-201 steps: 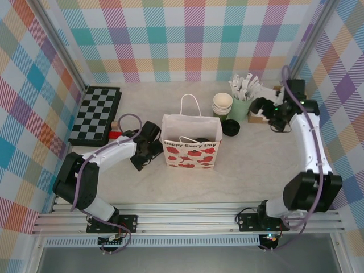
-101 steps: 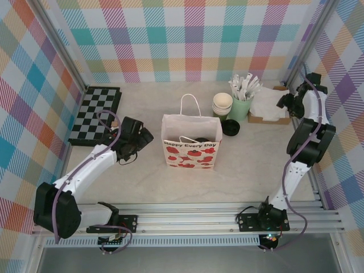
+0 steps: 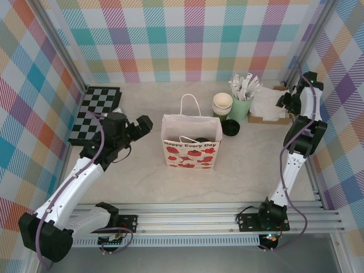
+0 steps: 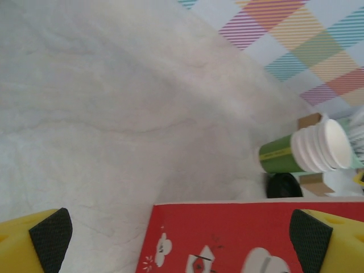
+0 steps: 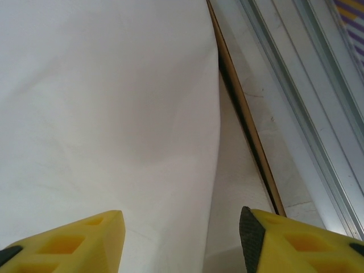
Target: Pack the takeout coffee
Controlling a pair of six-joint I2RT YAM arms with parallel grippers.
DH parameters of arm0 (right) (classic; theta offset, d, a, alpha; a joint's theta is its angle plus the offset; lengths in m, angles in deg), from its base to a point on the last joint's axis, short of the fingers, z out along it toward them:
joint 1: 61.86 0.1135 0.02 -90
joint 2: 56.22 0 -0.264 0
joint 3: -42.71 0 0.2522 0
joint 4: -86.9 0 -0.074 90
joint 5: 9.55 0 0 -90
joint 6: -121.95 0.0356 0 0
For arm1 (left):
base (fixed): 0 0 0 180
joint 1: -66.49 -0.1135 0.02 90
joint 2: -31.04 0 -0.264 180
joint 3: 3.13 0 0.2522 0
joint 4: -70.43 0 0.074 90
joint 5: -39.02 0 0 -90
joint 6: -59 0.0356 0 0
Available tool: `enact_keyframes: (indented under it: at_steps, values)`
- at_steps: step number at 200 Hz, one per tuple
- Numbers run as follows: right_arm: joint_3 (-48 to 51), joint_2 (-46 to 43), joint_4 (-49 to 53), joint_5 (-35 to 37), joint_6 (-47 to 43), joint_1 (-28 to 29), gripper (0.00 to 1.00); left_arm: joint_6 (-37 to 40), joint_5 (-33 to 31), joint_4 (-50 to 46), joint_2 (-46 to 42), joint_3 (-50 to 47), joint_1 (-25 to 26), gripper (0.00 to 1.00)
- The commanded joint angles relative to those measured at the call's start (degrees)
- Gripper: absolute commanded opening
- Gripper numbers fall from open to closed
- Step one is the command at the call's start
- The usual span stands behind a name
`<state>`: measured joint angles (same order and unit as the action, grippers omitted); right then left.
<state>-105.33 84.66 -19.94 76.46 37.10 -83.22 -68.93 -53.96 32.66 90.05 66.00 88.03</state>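
Top view, left gripper (image 3: pixel 142 126): spread wide, empty, left of paper bag (image 3: pixel 191 145).
Top view, takeout coffee (image 3: pixel 230 127): on table (image 3: pixel 250 165), right of centre, beside the bag.
Left wrist, takeout coffee (image 4: pixel 284 185): dark blur, probably its lid, lower right, below stacked cups (image 4: pixel 310 151).
Right wrist, right gripper (image 5: pixel 182 227): parted, empty, above white napkins (image 5: pixel 102 102).

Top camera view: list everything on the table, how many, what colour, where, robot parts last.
paper bag: one, white with red print, table centre
takeout coffee: one, black lid, right of the bag
stacked cups: one stack, green with white insides, behind the coffee
cup of wrapped sticks: one, pale green, right of the stack
napkin tray: one, brown with white napkins, far right
chessboard: one, black and grey, far left
left pincer: one, yellow, open, left of the bag
right pincer: one, yellow, jaws apart, over the napkins
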Motion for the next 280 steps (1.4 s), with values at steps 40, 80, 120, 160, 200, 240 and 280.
enact_keyframes:
  at_steps: [40,80,120,160,200,240,280]
  values:
    - [4.24,-3.51,-3.39,-2.52,1.55,0.49,0.16,4.27,7.52,2.27,-0.43,3.19,-0.62,1.0]
    - [6.74,-11.86,-4.9,-0.6,1.86,0.62,0.02,5.96,13.88,4.33,0.38,4.84,-0.62,1.0]
    - [16.18,-25.61,-9.1,-1.29,4.13,1.26,0.0,9.46,17.69,2.37,0.52,8.53,-0.62,1.0]
    - [28.33,-43.46,-14.39,0.0,8.25,4.66,0.0,12.14,21.57,0.82,2.33,10.97,-0.54,1.0]
    - [28.78,-59.8,-11.61,-13.75,9.94,9.69,0.0,16.05,27.98,-4.14,6.87,14.79,0.03,1.0]
    - [25.16,-66.76,-6.91,-31.78,-1.83,21.29,0.0,23.55,26.15,-7.59,7.62,17.16,2.1,1.0]
    - [23.57,-69.24,-7.22,-37.1,-14.74,34.84,0.0,29.37,30.77,-6.39,6.48,19.93,2.32,0.98]
